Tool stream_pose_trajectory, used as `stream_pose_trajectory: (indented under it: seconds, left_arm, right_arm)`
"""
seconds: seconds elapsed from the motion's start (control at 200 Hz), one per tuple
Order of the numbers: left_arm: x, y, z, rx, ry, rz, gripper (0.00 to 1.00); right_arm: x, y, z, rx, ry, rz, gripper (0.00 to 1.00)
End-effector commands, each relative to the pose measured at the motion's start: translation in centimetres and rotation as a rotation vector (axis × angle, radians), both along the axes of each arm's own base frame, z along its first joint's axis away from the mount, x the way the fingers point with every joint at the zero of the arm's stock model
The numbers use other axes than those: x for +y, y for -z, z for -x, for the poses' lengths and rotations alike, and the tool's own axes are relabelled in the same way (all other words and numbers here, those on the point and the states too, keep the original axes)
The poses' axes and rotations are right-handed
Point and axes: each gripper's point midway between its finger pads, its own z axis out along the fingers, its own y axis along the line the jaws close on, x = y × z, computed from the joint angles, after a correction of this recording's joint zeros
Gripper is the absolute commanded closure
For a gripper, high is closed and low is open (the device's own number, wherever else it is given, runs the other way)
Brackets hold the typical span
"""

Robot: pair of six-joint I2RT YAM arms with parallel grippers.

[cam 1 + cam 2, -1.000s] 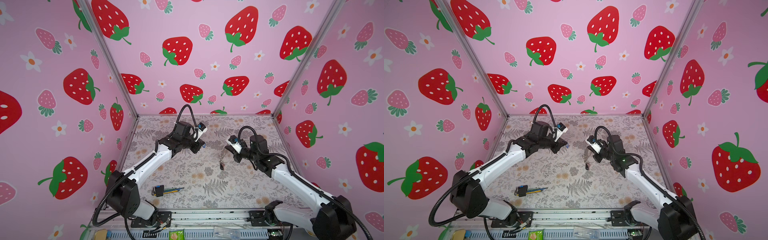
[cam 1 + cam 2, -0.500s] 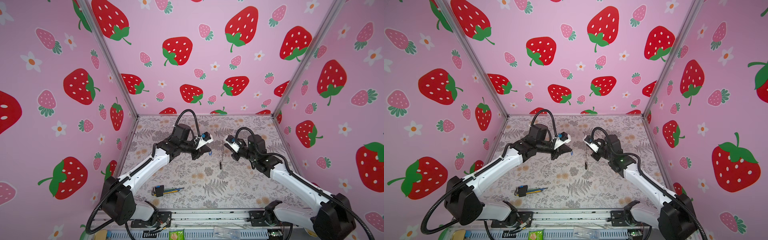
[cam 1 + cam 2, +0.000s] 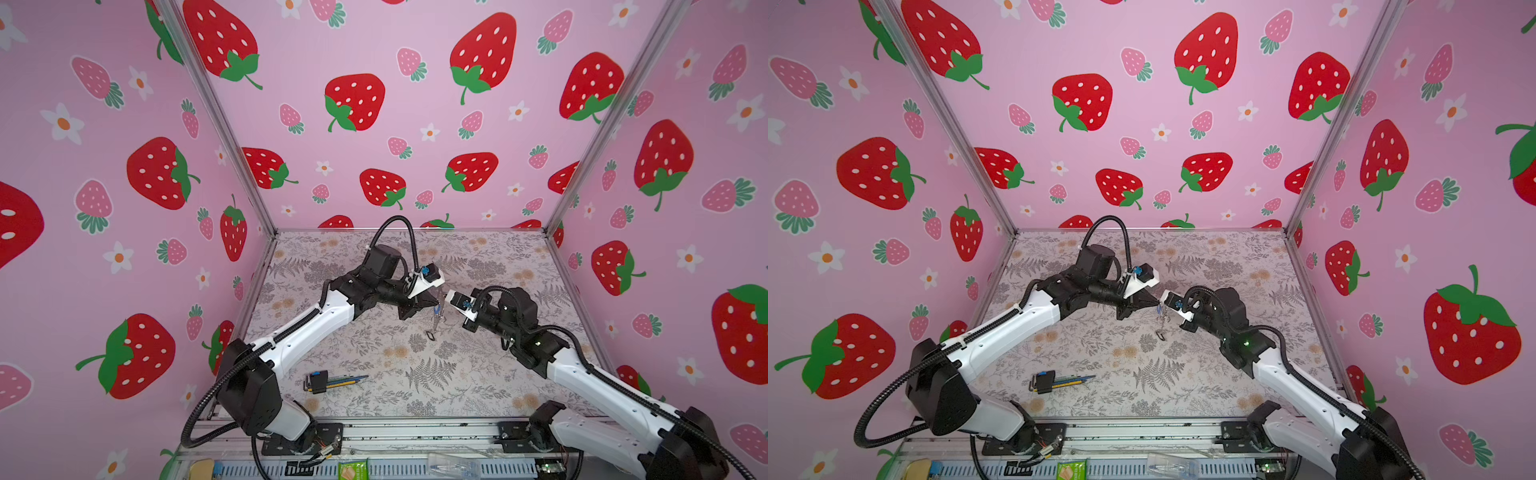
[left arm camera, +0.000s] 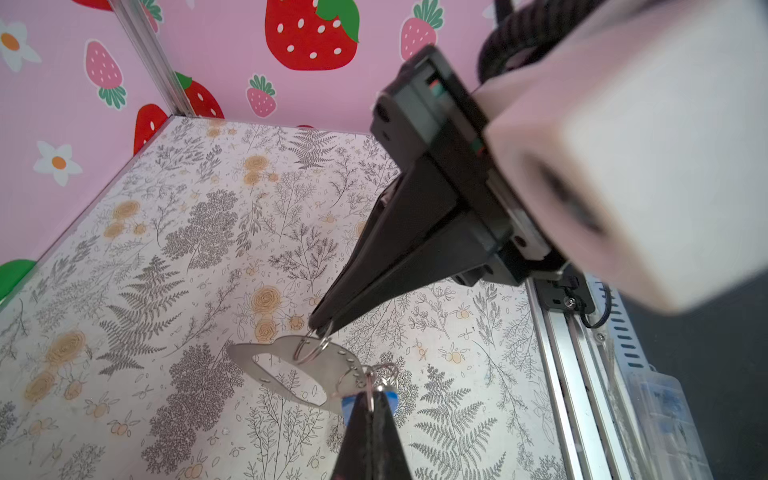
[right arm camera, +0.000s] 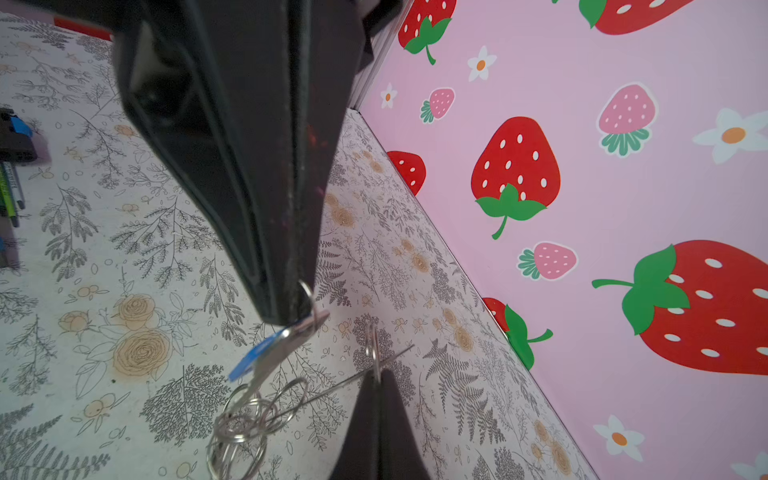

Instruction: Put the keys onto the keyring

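we see the keyring (image 4: 332, 368) hanging in the air between the two arms, a flat grey plate with an oval cut-out and small holes along its edge. in both top views it shows only as a small silvery cluster (image 3: 436, 318) (image 3: 1161, 320) above the middle of the tabletop (image 3: 415, 399).

a small ring threaded through its upper edge is nipped by the right pincer (image 4: 322, 326), whose black fingers are pressed together on that ring. the right wrist view shows the same grip from behind (image 5: 376, 382).

at the plate's far corner we find the blue-tagged key (image 5: 249, 357). the left pincer (image 5: 286, 316) is closed tight and pinches this key at its head, with a thin ring showing beside the tips. in the left wrist view the blue tag peeks out on both sides of those tips (image 4: 370, 411).

below the key a bunch of loose split rings (image 5: 249, 415) dangles. lowest of all hangs a small dark-rimmed tag (image 3: 431, 334), too small for us to tell whether it touches the tabletop.

well apart, near the front of the tabletop on the left arm's side, lies the hex-key bundle (image 3: 320, 381) in its black and blue holder.

off the tabletop, just beyond the rail (image 4: 557, 374), we see a clear plastic box (image 4: 660, 411) with something bluish in it, too blurred to name.
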Motion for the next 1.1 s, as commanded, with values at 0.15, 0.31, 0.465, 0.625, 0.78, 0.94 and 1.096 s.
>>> stream_pose_trajectory:
  seconds: [0.15, 0.31, 0.465, 0.625, 0.78, 0.94, 1.096]
  left_arm:
    - [-1.0, -1.2, -0.5, 0.012, -0.016, 0.005, 1.0]
    - [-1.2, -1.5, -0.4, -0.002, -0.017, 0.009, 1.0]
    - [-1.2, -1.6, -0.5, -0.015, -0.033, 0.002, 1.0]
    - [-1.1, -1.6, -0.6, -0.018, -0.042, -0.002, 1.0]
    - [-1.0, -2.1, -0.4, -0.035, -0.038, 0.009, 1.0]
    - [-0.7, -1.7, -0.8, -0.047, -0.069, -0.018, 1.0]
    - [-0.5, -1.0, -1.2, -0.033, -0.087, -0.047, 1.0]
  right_arm:
    - [0.6, -1.8, 0.9, -0.076, -0.05, -0.022, 1.0]
    - [0.8, -1.4, 0.9, -0.066, -0.052, -0.003, 1.0]
    - [1.0, -1.1, 1.1, -0.061, -0.055, 0.008, 1.0]
    - [1.0, -0.6, 1.0, -0.052, -0.052, 0.023, 1.0]
    - [0.9, -0.1, 0.6, -0.03, -0.028, 0.036, 1.0]
    - [0.8, -0.2, 0.6, -0.028, -0.025, 0.034, 1.0]
    - [0.8, -0.6, 0.8, -0.043, -0.032, 0.025, 1.0]
